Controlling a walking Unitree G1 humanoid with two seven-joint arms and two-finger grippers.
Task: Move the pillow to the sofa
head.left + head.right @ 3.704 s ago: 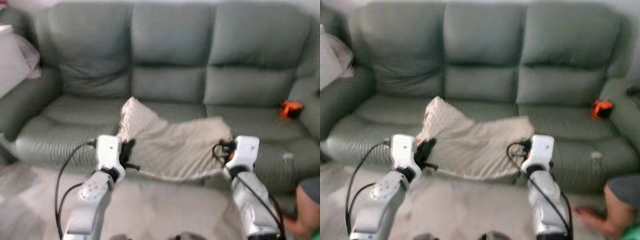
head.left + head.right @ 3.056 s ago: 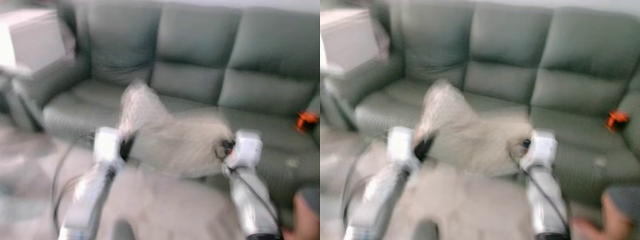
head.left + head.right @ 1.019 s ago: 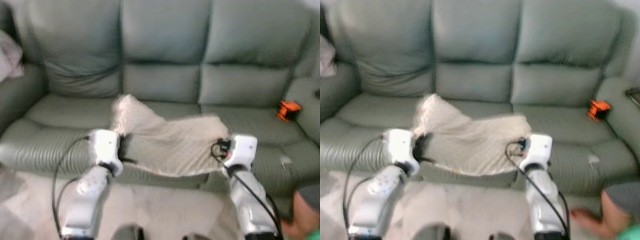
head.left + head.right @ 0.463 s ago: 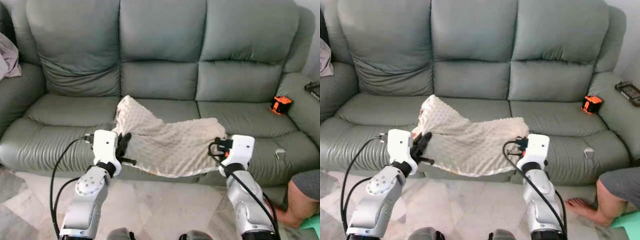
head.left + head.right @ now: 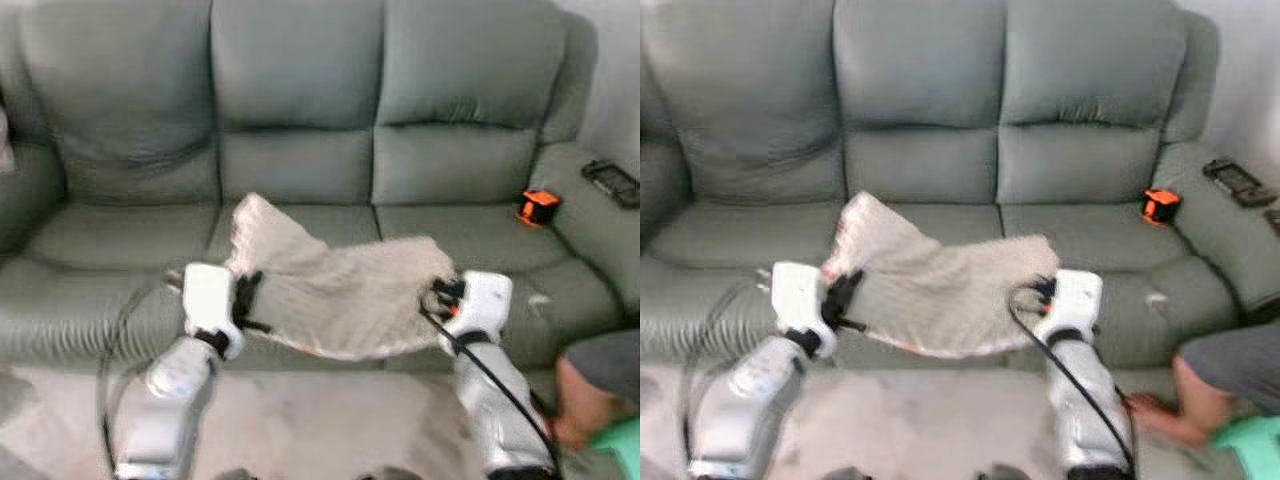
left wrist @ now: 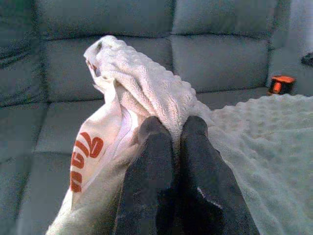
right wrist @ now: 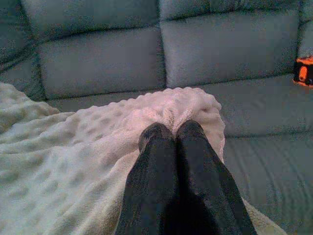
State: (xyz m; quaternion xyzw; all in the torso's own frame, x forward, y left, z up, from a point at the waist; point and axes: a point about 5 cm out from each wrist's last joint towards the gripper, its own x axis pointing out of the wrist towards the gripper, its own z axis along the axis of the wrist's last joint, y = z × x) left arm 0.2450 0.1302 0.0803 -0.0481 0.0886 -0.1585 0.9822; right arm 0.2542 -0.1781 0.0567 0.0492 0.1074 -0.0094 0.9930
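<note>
Now we hold the pillow (image 5: 340, 290) slung between us, limp as a cloth: the left tool (image 6: 171, 128) is clamped on one bunched corner, the right tool (image 7: 170, 128) on the opposite edge. It hangs in front of the sofa (image 5: 300, 100), its far part over the middle seat's front, though we cannot tell if it touches. We judge the carry nearly done; what is left is reaching forward, lowering it onto the seat beyond both tools and letting go. An orange thing (image 5: 537, 206) sits well right of the right tool.
</note>
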